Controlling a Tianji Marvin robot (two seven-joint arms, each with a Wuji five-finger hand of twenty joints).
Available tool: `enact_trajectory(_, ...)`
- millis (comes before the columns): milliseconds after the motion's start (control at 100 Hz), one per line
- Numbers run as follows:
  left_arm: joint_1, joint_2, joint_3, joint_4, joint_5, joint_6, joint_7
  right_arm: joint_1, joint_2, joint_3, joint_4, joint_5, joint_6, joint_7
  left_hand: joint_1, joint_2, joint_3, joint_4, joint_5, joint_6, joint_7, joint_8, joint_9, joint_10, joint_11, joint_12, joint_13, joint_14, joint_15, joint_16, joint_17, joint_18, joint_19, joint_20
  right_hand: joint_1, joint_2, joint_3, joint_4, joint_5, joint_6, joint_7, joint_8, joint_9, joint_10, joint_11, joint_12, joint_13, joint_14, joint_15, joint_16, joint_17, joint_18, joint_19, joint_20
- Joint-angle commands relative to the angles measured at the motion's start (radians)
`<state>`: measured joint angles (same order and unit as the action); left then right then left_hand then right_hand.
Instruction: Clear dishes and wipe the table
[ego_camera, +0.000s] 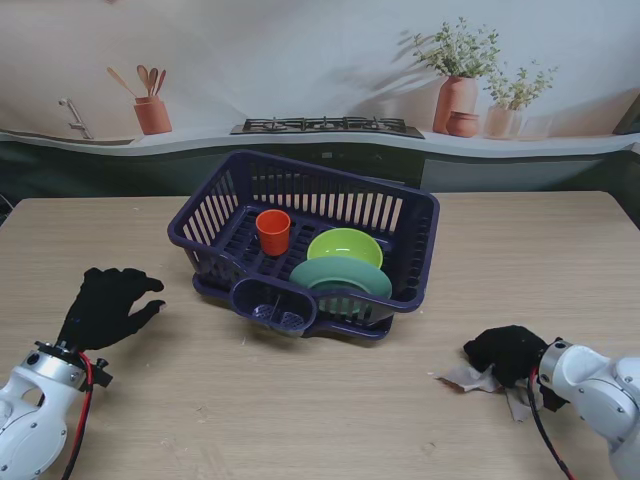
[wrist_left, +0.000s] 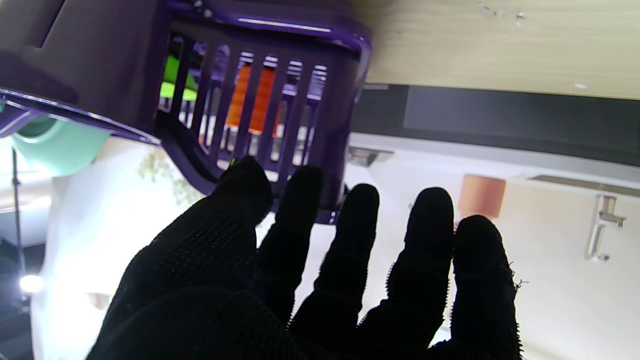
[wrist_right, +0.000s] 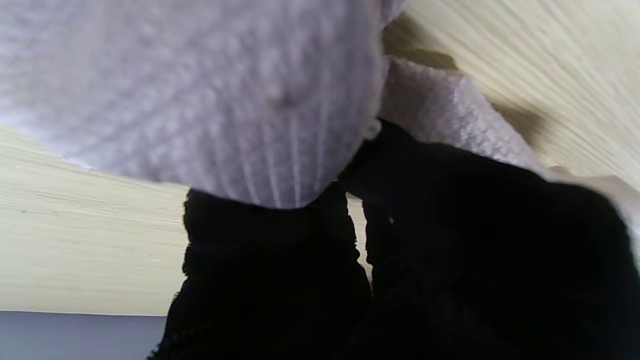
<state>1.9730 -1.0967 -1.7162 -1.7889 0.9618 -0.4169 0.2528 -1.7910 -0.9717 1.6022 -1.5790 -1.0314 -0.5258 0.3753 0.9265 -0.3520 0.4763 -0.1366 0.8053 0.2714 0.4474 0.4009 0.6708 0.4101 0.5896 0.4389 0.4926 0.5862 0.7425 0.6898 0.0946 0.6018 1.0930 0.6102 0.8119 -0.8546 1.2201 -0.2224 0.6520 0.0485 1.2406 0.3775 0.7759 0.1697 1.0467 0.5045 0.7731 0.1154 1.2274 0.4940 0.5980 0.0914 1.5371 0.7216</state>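
Three dishes in the purple dish rack at mid-worktop: orange cup at the rack's left, lime bowl behind a teal plate standing on edge. Rack's cutlery pocket at the corner nearest me.

Left hand on the left of the wooden worktop, well apart from the rack, fingers spread and holding nothing. From the stand, only the back of the glove; from the left wrist, all five fingers splayed, with the rack wall beyond them, orange cup and lime bowl glimpsed through the slats, teal plate at the edge.

Right hand on the right, near me, pressed onto a pale grey cloth lying on the worktop. From the stand, cloth corners poking out on either side of the glove. From the right wrist, ribbed cloth bunched against black fingers curled closed on it, wood grain just beside; dishes and rack out of that view.

Backdrop beyond: stove, potted plants, utensil pot.
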Motion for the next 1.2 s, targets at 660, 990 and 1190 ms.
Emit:
enact_trajectory(660,-0.004,-0.004,0.010,0.011,-0.012,-0.017,-0.010,0.231,-0.030,-0.213,0.248,-0.064,0.249,-0.274,-0.002,0.039,-0.017,0.026,0.033,0.016,-0.016,0.008,0.010,0.017,-0.007,-0.024,-0.002,0.024,-0.003,0.005,-0.013,0.002,0.022,0.013,0.064,-0.054,0.049,-0.055,0.152,-0.095,0.009,-0.109,0.133,-0.030,-0.065,-0.005,0.089,0.074,0.014,0.033,0.075,0.004,0.033,0.019)
enact_trajectory(990,0.000,-0.004,0.004,0.010,-0.028,-0.030,-0.025,0.248,-0.035,-0.244,0.280,-0.054,0.298,-0.313,-0.003,0.041,-0.019,0.026,0.033,0.015,-0.017,0.009,0.009,0.018,-0.007,-0.024,-0.004,0.024,-0.003,0.005,-0.014,0.001,0.021,0.013,0.060,-0.043,0.045,-0.053,0.144,-0.093,0.018,-0.106,0.128,-0.026,-0.059,-0.005,0.084,0.066,0.011,0.036,0.059,0.012,0.025,0.017)
enact_trajectory(1190,0.022,-0.010,-0.011,-0.003,-0.040,-0.053,-0.011,0.145,-0.037,-0.152,0.206,-0.066,0.262,-0.308,-0.003,0.042,-0.021,0.026,0.033,0.013,-0.018,0.009,0.009,0.016,-0.009,-0.025,-0.003,0.025,-0.003,0.005,-0.014,0.001,0.021,0.013,0.059,-0.041,0.044,-0.053,0.141,-0.097,0.021,-0.105,0.127,-0.025,-0.054,-0.007,0.085,0.066,0.012,0.036,0.058,0.018,0.025,0.017)
